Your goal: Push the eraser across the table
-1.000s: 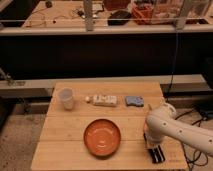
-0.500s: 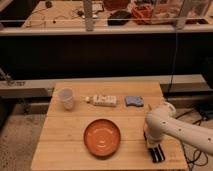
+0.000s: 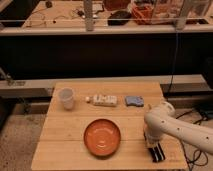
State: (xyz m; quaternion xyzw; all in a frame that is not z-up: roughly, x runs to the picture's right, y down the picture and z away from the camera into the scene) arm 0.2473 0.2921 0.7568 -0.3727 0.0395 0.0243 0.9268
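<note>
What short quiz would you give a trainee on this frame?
1. True or false: the orange plate lies nearer the camera than the white bottle.
2. The gripper is low over which part of the table? A: far left corner. B: near right corner, at the eraser. C: centre.
3. Fill in: the leftmost thing on the table is the pale ___.
Key: 1 true; 2 B; 3 cup.
</note>
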